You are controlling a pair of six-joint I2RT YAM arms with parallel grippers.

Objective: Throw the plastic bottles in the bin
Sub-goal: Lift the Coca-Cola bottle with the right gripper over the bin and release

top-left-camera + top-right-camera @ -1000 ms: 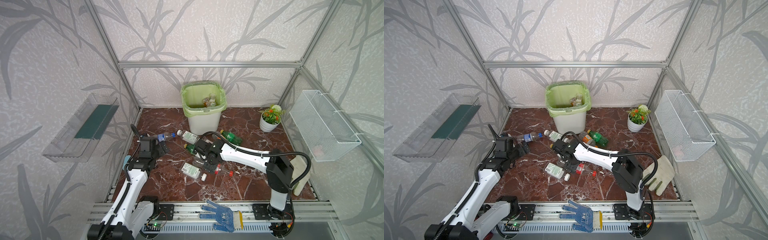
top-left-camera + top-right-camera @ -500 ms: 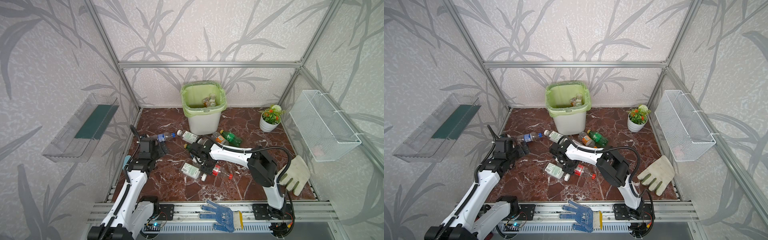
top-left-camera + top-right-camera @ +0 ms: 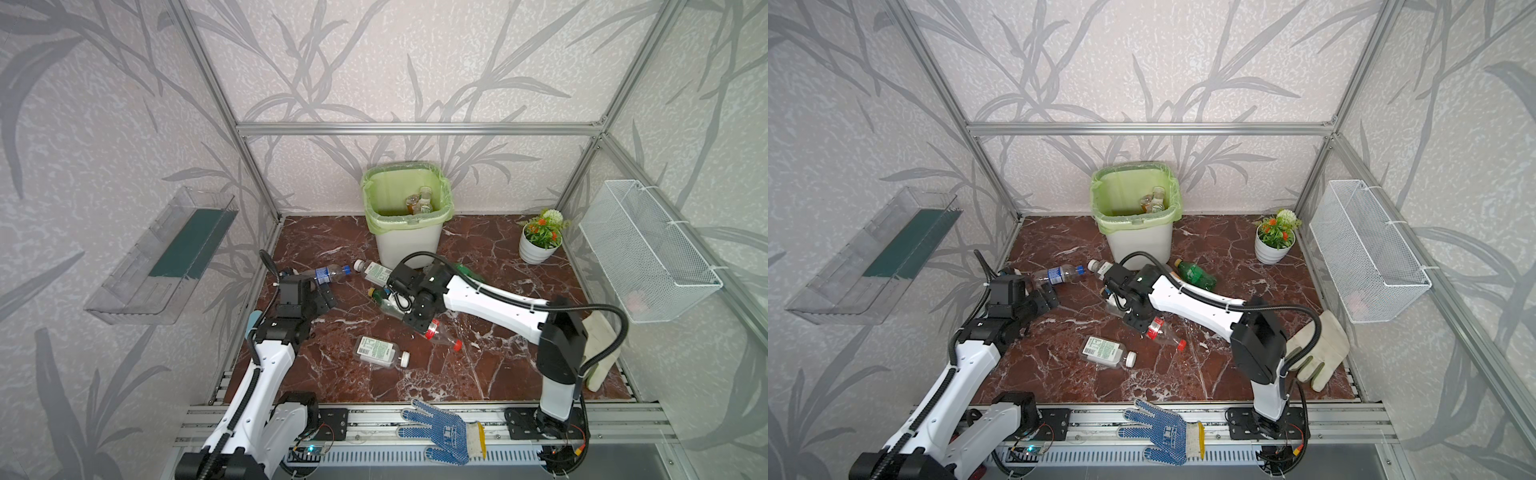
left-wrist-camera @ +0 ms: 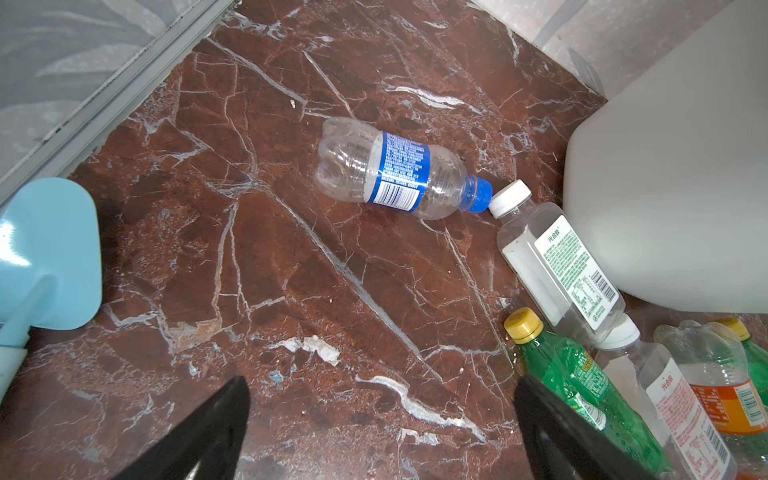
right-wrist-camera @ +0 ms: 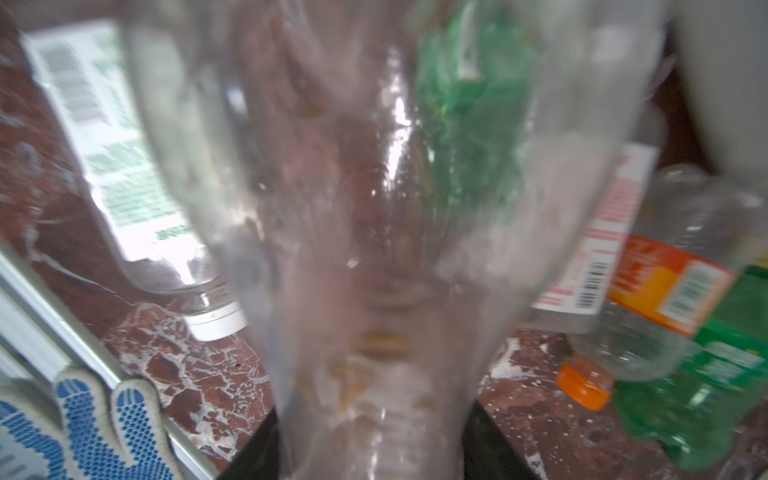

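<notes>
Right gripper has drawn its jaws in since a second ago and now pinches a clear bottle raised off the counter. The left gripper hangs wide open and empty, with a blue-label bottle ahead of it. The bin stands just beyond the right gripper with a few bottles already inside, and a green bottle and others crowd close beside the jaws. The thin, slick plastic looks likely to buckle or squirt out if the squeeze is uneven. The hold seems off-centre, so the capped end may sag on the lift. Neighbours close by could be dragged or sent rolling. The bin is tall, so too low a carry would knock the bottle on its rim and drop it outside.
</notes>
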